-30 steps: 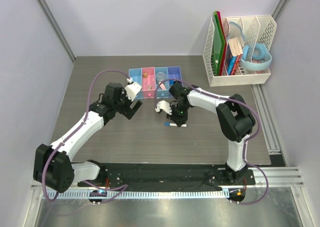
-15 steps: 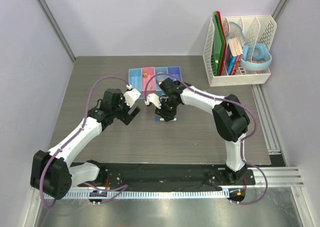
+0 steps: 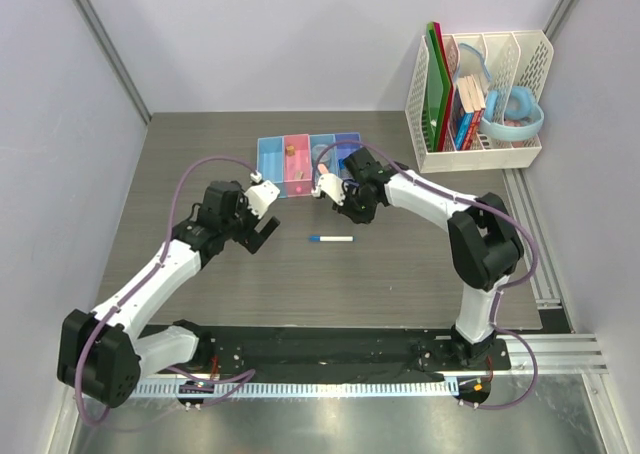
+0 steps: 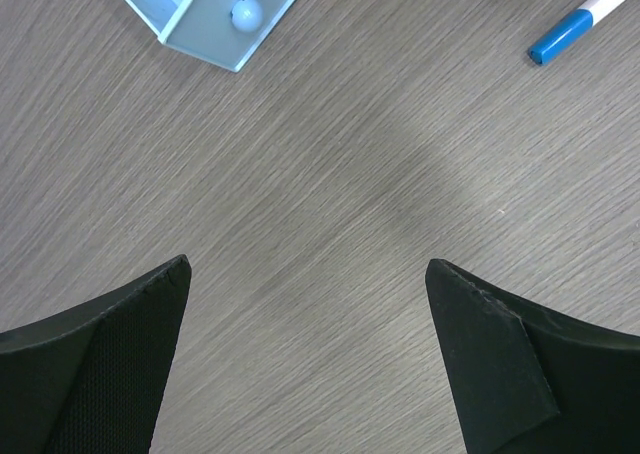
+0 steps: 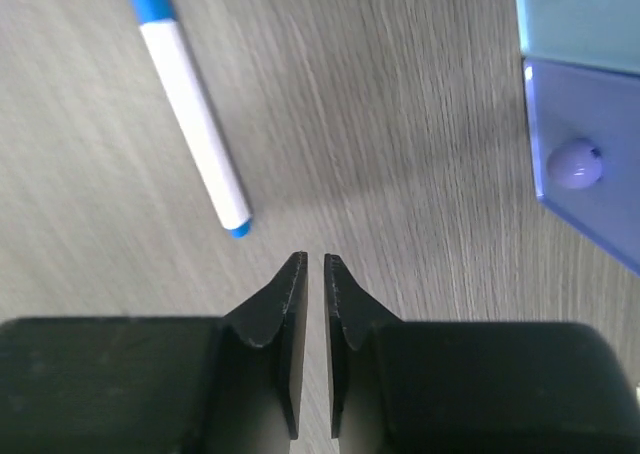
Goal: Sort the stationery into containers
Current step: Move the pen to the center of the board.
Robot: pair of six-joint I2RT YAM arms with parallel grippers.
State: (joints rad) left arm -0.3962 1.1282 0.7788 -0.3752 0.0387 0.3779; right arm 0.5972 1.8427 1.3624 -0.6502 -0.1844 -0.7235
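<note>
White pen (image 5: 190,114) lying loose, near right claw (image 5: 313,264) — nearly closed, empty — left claw (image 4: 308,264) gaping, empty.

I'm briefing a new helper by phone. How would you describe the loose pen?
Find the row of four coloured bins mid-table. Just on its near side, a pen lies flat on the table. It is white with a blue cap, outside every bin.

No legible text, label, brand, number or sign in any view.
- White pen (image 5: 192,114): barrel plain close up in the right wrist view.
- Translucent bins (image 3: 270,166): no marking seen.
- Book spines (image 3: 468,114) in the white rack (image 3: 530,69): colour patches only, too small to read.
</note>
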